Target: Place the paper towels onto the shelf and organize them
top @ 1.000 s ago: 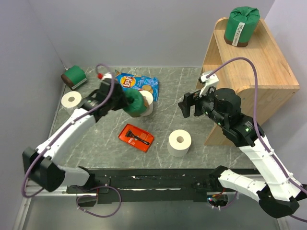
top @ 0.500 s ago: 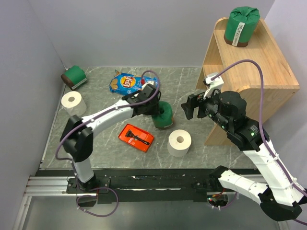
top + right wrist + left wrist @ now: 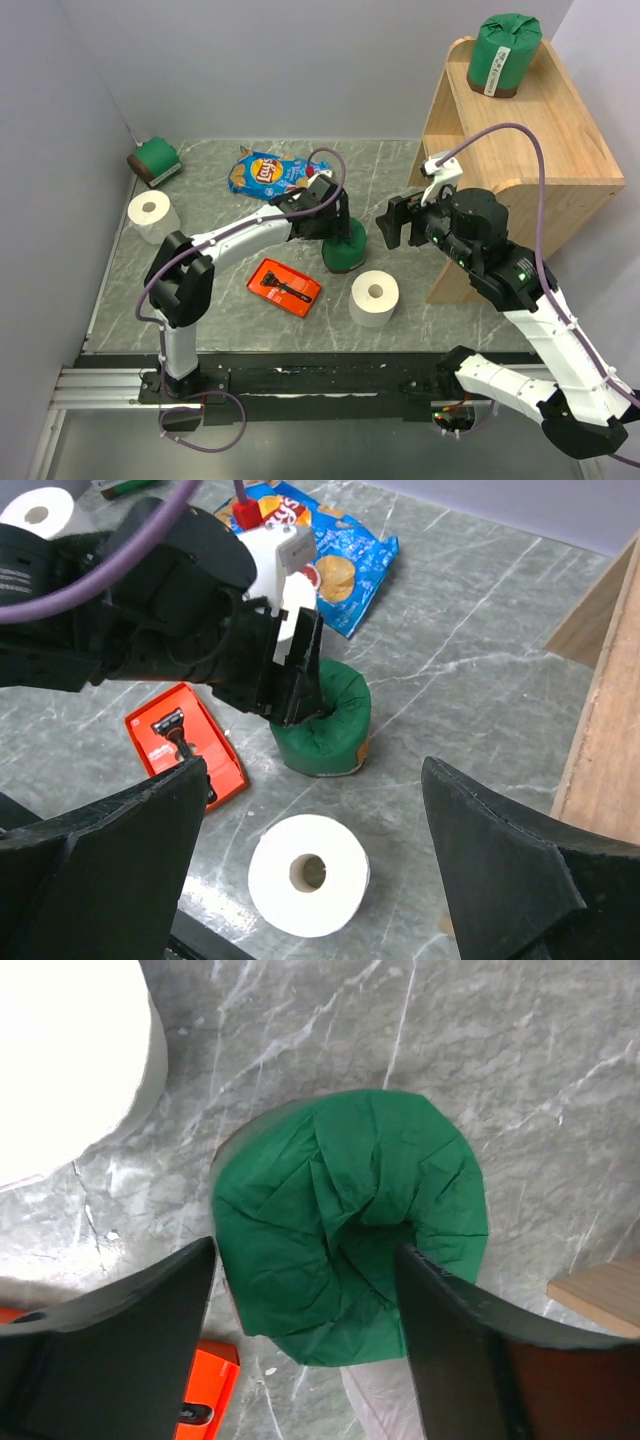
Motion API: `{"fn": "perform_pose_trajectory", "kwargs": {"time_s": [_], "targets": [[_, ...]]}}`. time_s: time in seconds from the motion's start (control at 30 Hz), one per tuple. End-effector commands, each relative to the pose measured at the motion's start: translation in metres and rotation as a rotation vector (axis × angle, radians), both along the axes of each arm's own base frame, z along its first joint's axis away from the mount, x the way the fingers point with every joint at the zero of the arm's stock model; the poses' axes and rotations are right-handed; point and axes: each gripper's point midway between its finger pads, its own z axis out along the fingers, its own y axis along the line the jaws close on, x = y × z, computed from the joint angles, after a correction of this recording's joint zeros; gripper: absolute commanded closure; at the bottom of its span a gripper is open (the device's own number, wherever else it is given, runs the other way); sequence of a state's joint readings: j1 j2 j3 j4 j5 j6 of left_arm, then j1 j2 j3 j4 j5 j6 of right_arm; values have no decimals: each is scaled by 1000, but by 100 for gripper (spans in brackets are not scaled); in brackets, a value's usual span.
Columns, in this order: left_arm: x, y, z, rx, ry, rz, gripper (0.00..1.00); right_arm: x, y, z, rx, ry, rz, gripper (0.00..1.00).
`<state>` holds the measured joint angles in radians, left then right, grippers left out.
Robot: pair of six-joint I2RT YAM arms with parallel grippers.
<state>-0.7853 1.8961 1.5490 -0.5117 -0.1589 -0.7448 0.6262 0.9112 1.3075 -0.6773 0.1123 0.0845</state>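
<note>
The green-wrapped paper towel roll [image 3: 343, 247], standing mid-worktop, is straddled by the left gripper [image 3: 303, 1248], which is opening to let it go. It is best released upright for the wide-spread right gripper [image 3: 312, 780].

Mid-table, a green-wrapped roll [image 3: 347, 258] is boxed in: the left gripper [image 3: 308, 1260] sits over it, a bare white roll [image 3: 374, 297] stands near its front, and a red tray [image 3: 285, 286] lies to its left. The right gripper [image 3: 315, 770], jaws spread, fills the gap toward the wooden shelf [image 3: 545, 140], whose top is bare but for a second green roll [image 3: 505, 52] at the far end.

Pale lavender walls [image 3: 250, 70] enclose a grey marble tabletop [image 3: 385, 170].
</note>
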Motion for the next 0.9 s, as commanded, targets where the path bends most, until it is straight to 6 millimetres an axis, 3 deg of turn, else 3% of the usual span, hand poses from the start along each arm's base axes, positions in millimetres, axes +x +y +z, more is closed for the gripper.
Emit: {"fn": "perform_pose_trajectory", "kwargs": {"time_s": [0.0,0.03,0.07,0.1,0.13,0.17,0.2,0.23,0.27,0.3,0.33,0.37,0.4,0.43,0.63,0.8,0.87], "targets": [[17,18,74,-63,-154,53,12,2,8,0,24,21,6,7],[17,27,95,-95,-190,63,9,2,10,-1,31,30,8,7],[23,41,103,-106,-205,90,1,3,13,-2,35,35,13,7],[22,54,99,-93,-205,99,3,5,17,-5,34,47,18,7],[21,68,118,-108,-245,120,4,6,22,-6,42,57,31,7],[23,85,121,-98,-259,150,4,7,24,-7,42,63,35,8],[20,100,114,-61,-260,164,4,10,30,-11,40,78,43,8],[16,120,130,-45,-312,211,4,11,34,-13,44,88,46,8],[14,134,131,-21,-328,239,4,13,36,-15,43,97,47,8],[7,149,119,32,-326,255,4,16,43,-21,35,116,52,9],[1,167,132,48,-375,300,4,18,47,-24,39,132,53,9],[-4,177,131,67,-386,322,4,20,51,-27,35,143,50,9],[-12,186,120,96,-378,326,4,26,57,-36,19,170,48,9],[-21,194,130,81,-407,335,4,26,63,-41,16,186,53,10],[-49,216,137,120,-460,289,4,52,86,-87,-75,298,8,10],[-59,232,128,197,-486,287,4,72,100,-125,-140,381,-39,11],[-59,234,133,195,-496,299,4,78,107,-137,-151,405,-43,12]]}}
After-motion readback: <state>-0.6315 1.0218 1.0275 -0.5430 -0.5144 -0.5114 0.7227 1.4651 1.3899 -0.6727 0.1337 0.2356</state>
